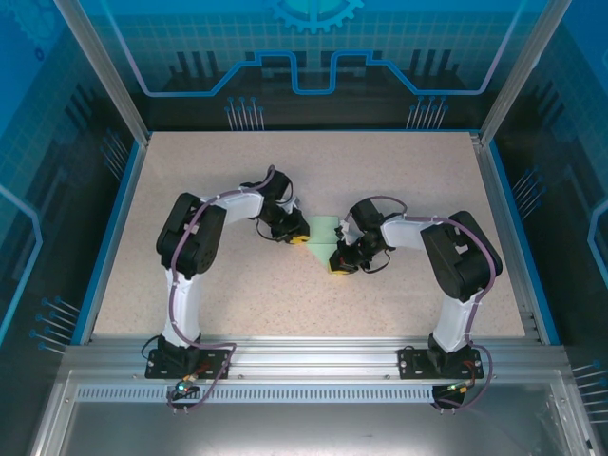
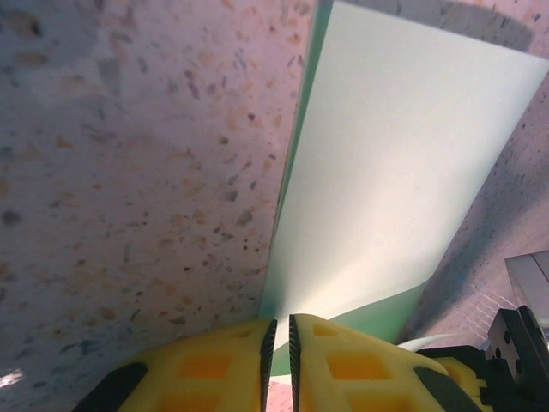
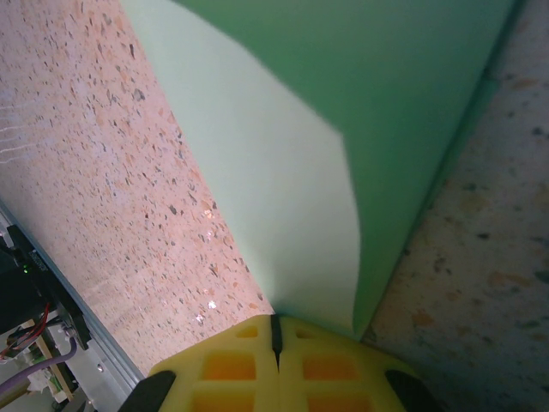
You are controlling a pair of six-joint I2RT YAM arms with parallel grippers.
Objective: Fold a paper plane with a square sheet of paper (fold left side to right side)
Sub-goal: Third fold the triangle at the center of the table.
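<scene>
The square sheet of paper (image 1: 325,230) sits near the middle of the counter (image 1: 285,171), between my two arms, and it is not lying fully flat.

In the overhead view the left fingers (image 1: 298,237) are at its left edge, and the right fingers (image 1: 337,268) are at its near right corner, toward the counter's near edge.

In the left wrist view, the left fingers (image 2: 214,360) stand almost together with only a thin slit between them. The sheet (image 2: 386,172) narrows right down into that slit, so I read them as pinching its left edge, which is raised off the counter.

In the right wrist view, the right fingers (image 3: 232,365) are pressed fully together. A lifted flap of the sheet (image 3: 274,172) curls down to their tips. I cannot tell whether any paper is actually caught between them.

What matters for the fold is that the free side lies to the right of the left fingers. The left arm is on the edge that has to travel, so I judge that arm should carry it across toward the right fingers, which anchor the far side.
</scene>
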